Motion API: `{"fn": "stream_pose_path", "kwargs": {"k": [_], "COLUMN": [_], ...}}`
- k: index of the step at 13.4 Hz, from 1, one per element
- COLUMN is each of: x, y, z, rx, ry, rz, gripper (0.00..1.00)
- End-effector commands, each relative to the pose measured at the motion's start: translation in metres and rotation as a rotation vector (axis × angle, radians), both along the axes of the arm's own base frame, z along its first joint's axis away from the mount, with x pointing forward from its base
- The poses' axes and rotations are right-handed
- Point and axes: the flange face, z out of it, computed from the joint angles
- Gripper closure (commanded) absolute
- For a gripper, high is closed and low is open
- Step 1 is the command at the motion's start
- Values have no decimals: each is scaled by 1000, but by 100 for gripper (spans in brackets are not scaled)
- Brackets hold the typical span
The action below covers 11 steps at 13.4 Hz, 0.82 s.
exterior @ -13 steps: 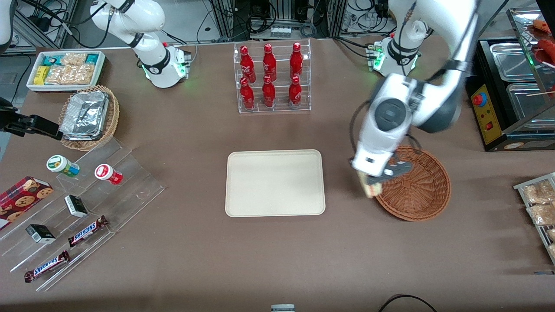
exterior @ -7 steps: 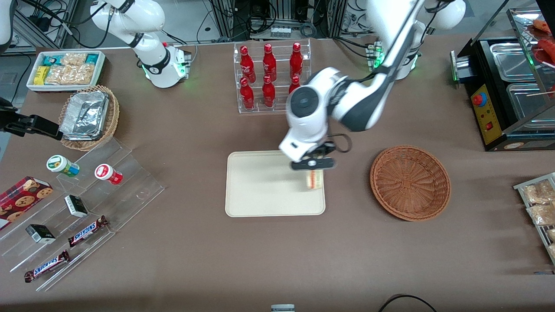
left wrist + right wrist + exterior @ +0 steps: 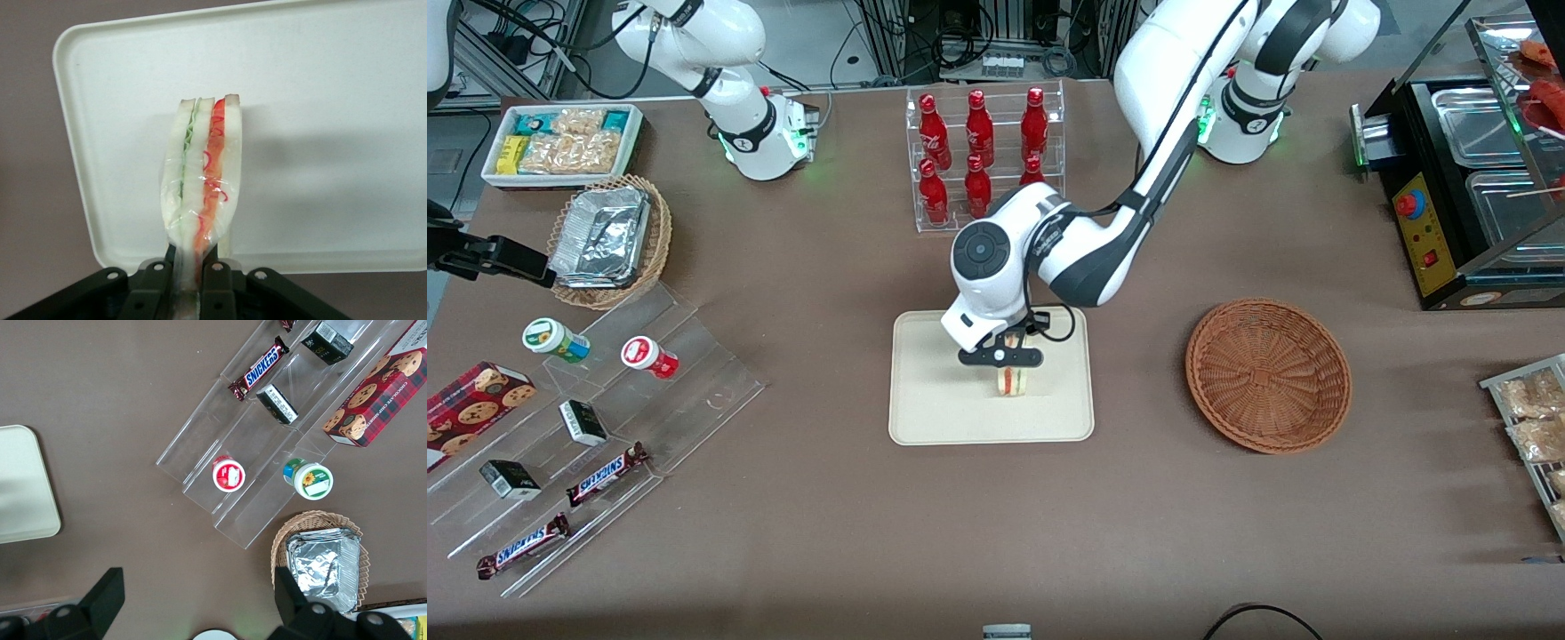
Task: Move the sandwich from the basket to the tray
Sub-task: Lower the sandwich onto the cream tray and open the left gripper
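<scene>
Front view: gripper (image 3: 1010, 356) grasping sandwich (image 3: 1013, 380) over cream tray (image 3: 934, 400) on brown tabletop (image 3: 827, 524)

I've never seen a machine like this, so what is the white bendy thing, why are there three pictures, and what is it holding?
The white bendy thing is a robot arm. At its end is a gripper, a hand with two fingers, now over the cream tray.

One picture looks down at the whole table from the front. One comes from a camera on that arm's wrist, right by the gripper. The third comes from a second arm that just waits.

The gripper is shut on a wrapped sandwich, hanging over the tray. The round brown basket beside the tray has nothing in it. Red bottles, snack bars and a foil dish are there too.
</scene>
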Motion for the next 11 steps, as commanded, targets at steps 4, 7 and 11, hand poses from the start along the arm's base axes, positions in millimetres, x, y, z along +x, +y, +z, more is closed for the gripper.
{"fn": "stream_pose_path", "kwargs": {"k": [4, 7, 11], "x": [11, 24, 28], "y": [-15, -3, 1], "z": [-38, -43, -45], "rx": [-63, -77, -72], "ry": [-31, -30, -31], "rz": [3, 36, 73], "gripper": [100, 100, 100]}}
